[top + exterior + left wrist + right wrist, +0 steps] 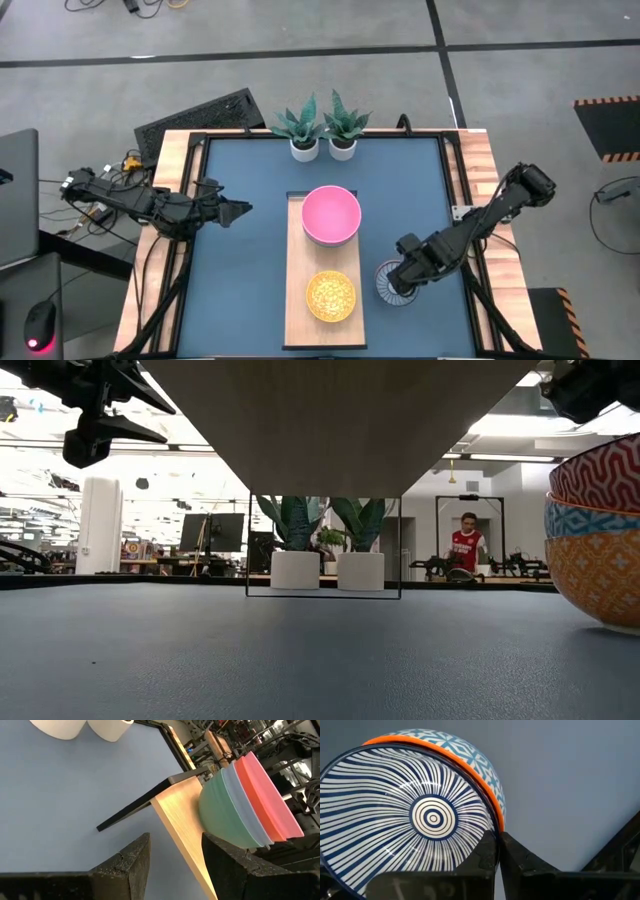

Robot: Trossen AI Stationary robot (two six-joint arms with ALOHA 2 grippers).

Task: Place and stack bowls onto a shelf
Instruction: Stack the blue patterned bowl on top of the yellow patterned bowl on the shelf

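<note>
Right tool (397,283) pinched shut on rim of the striped bowl (405,820), top of small stack just right of shelf (296,300); left tool (238,211) open, empty, farther off.

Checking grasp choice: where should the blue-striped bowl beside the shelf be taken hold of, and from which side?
The blue-striped bowl's rim, pinched from above on the right arm's side, away from the shelf. It sits upright, nested in an orange-rimmed bowl, so only the rim is free. The right claw pinches there; the left claw waits open across the shelf.
</note>
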